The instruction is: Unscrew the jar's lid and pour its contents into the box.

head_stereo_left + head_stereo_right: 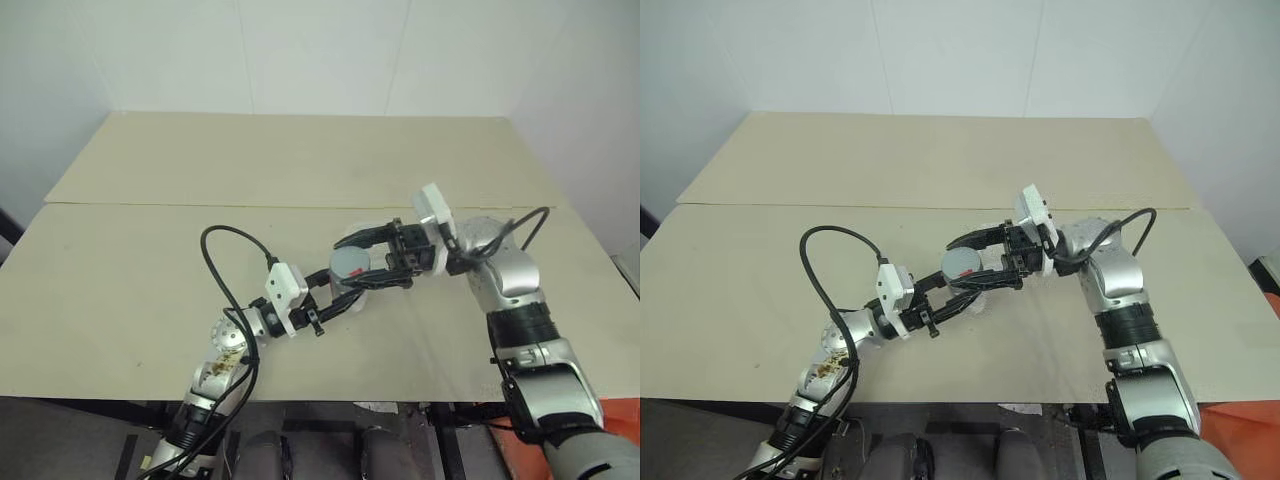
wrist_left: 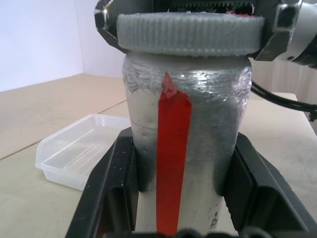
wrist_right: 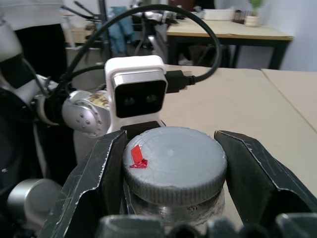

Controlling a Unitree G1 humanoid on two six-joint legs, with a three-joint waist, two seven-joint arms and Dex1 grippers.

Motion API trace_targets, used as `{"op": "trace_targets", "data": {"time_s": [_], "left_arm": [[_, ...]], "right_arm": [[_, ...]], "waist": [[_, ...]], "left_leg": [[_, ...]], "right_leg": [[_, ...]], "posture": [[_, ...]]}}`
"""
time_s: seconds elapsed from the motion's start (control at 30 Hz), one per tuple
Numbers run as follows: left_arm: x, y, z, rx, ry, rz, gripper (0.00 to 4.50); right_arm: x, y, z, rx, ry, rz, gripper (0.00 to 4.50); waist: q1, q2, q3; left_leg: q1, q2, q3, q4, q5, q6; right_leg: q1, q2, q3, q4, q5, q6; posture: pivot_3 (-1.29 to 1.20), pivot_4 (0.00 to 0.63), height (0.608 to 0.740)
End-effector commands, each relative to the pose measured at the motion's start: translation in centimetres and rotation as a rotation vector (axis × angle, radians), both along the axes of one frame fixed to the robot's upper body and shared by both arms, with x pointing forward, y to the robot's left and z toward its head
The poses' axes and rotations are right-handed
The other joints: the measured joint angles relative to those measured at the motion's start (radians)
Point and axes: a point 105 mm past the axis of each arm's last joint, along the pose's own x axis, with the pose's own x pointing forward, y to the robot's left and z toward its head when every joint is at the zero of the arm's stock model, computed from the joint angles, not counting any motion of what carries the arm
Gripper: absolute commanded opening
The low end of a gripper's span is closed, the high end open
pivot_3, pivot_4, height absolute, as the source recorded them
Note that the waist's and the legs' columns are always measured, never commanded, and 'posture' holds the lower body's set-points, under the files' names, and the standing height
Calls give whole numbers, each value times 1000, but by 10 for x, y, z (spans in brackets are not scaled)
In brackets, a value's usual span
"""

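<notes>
White walls are closing in a pale beige surface (image 1: 150,290) made of two boards meeting at a seam. Above its middle the jar (image 2: 185,139) is being held upright off the surface. It is looking silvery grey, with a wrinkled wrapped wall and a long red strip (image 2: 172,163) running down its side (no writing can be read on it). The lid (image 3: 174,163) is sitting on the jar's top: grey, round, ribbed round its edge, with a small scrap of red tape near its rim.

The left pincer (image 1: 335,297) is clamping the jar's body, one black finger (image 2: 111,193) pressing each side. The right pincer (image 1: 372,257) is reaching in from the side, level, and closing on the lid, with a black finger (image 3: 99,183) against each side of the rim.

The box (image 2: 74,153) is lying on the surface just behind the jar, clear plastic, shallow, with rounded corners. Whether anything is lying inside the jar cannot be told.
</notes>
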Motion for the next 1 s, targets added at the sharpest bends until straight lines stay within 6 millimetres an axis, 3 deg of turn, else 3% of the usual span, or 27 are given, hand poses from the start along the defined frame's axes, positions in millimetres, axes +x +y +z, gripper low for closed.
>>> {"op": "trace_targets", "data": {"time_s": [0.03,0.37,0.53,0.57,0.83,1.0], "left_arm": [[-3,-6,14,-16,-63,-16,1929],[-5,-4,13,-14,-60,-9,1929],[-3,-2,13,-20,-55,0,1929],[-3,-2,12,-19,-54,0,1929],[0,-1,7,-5,-43,20,1929],[7,1,6,7,-51,69,1929]], "right_arm": [[-5,6,10,3,-31,110,2808],[6,0,11,12,-61,88,2808],[3,-14,23,93,-101,59,4373],[2,-17,26,118,-129,45,4472],[-25,-47,37,210,-227,-110,4472],[-30,-33,43,280,-306,-452,4472]], "waist": [[0,0,0],[1,0,0],[2,0,0],[3,0,0],[18,0,0],[16,0,0]], "left_leg": [[0,0,0,0,0,0],[-2,0,1,0,0,-1],[-3,0,1,0,0,-1],[-3,0,1,0,0,-1],[-4,0,0,0,0,-1],[-4,0,1,0,1,-1]], "right_leg": [[-1,0,0,0,0,0],[-4,-1,1,1,0,0],[-5,-1,1,1,0,0],[-5,-1,1,1,0,0],[-6,-1,0,1,0,0],[-7,-1,1,2,0,-1]], "posture": [[0,150,740],[0,150,740],[0,150,740],[0,150,740],[0,150,740],[0,150,740]]}}
